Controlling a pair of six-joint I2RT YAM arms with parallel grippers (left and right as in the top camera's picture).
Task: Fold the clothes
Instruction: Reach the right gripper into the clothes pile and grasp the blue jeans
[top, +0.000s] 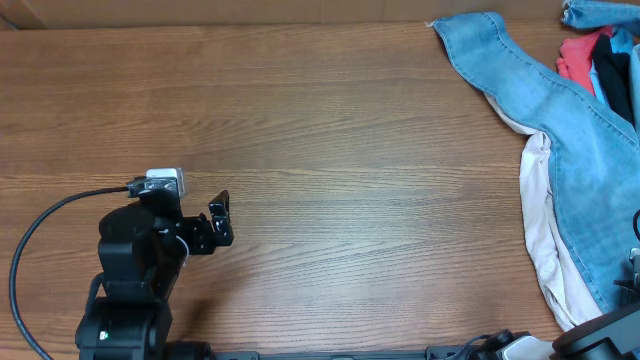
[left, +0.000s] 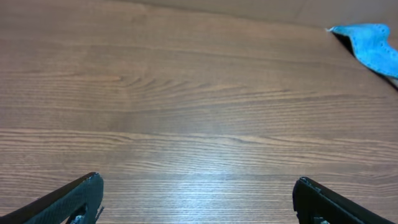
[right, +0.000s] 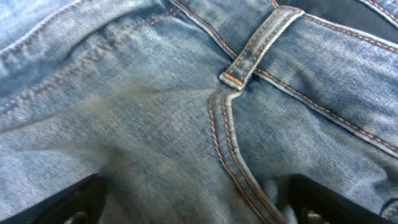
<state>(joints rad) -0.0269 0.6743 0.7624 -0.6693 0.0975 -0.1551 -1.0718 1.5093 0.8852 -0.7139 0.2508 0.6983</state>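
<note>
both jaws apart | left gripper (left: 198, 182) over table (left: 186, 93) | right gripper (right: 196, 186) perhaps touching jeans (right: 155, 93)

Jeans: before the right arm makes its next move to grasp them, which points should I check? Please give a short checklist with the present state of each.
1. Right gripper open: ok, its fingers stand wide apart.
2. Right gripper over the jeans: ok, the belt loop and a seam fill the right wrist view.
3. Fingers touching the denim: cannot tell.
4. Left gripper open and empty: ok, it hangs over bare table.
5. Jeans free of other clothes: not ok. In the overhead view a beige garment lies against their edge, and a red garment sits close beside them.
</note>
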